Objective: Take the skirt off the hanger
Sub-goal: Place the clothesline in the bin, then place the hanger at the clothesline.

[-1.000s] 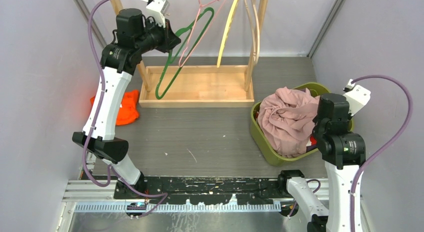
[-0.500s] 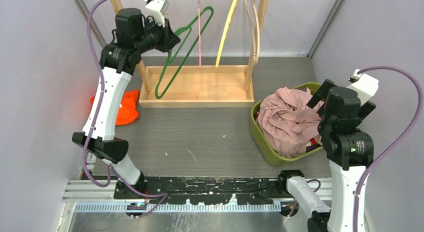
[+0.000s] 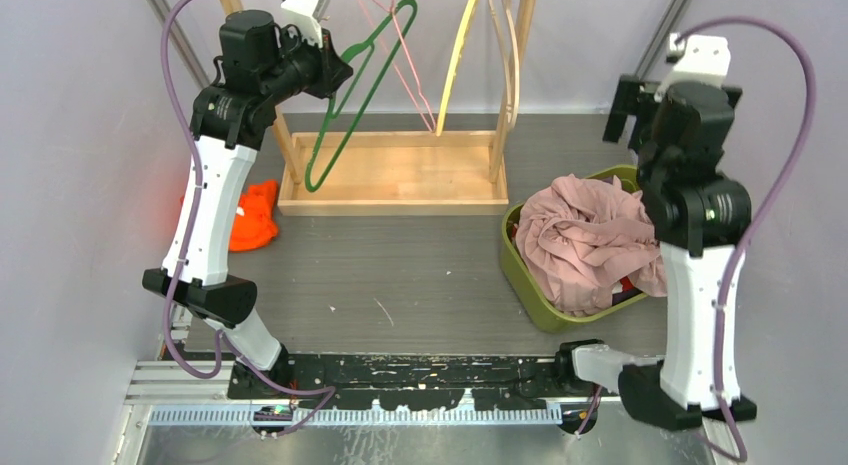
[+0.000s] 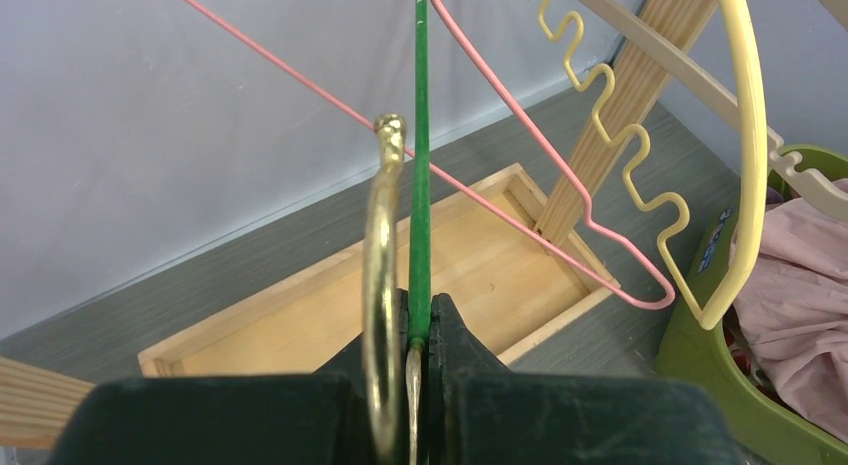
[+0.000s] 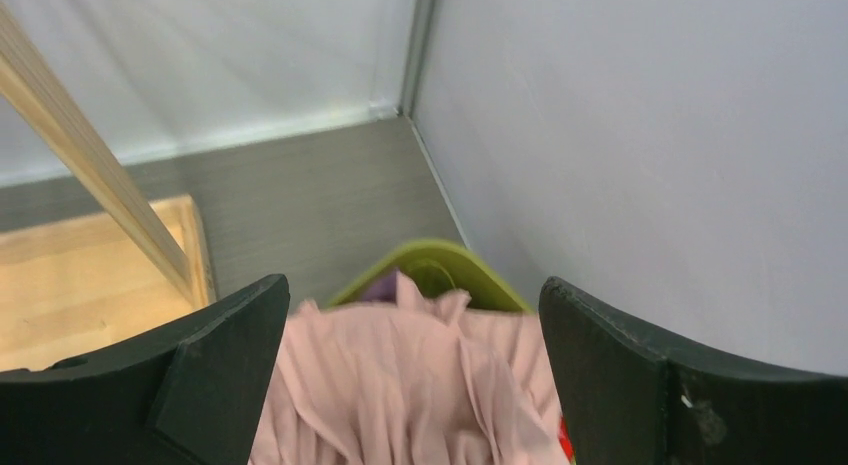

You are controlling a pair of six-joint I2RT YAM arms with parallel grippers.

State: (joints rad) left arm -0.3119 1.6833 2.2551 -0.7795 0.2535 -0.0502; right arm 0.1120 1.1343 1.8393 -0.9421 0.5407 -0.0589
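Lifted clear since a second ago, my right hand point(image 5: 415, 297) hangs open above the pink skirt point(image 3: 580, 240), heaped in the green bin point(image 3: 520, 277); my left hand point(image 4: 420, 330) clamps the bare green hanger point(image 4: 419, 185), steadying it.

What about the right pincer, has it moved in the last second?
Yes. The right pincer, open, has lifted clear of the pink skirt and now hangs above the green bin.

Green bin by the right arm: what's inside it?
A bunched pink skirt fills the green bin and spills over its rim. A red scrap peeks out beside it. Anything underneath, and the bin floor, is covered.
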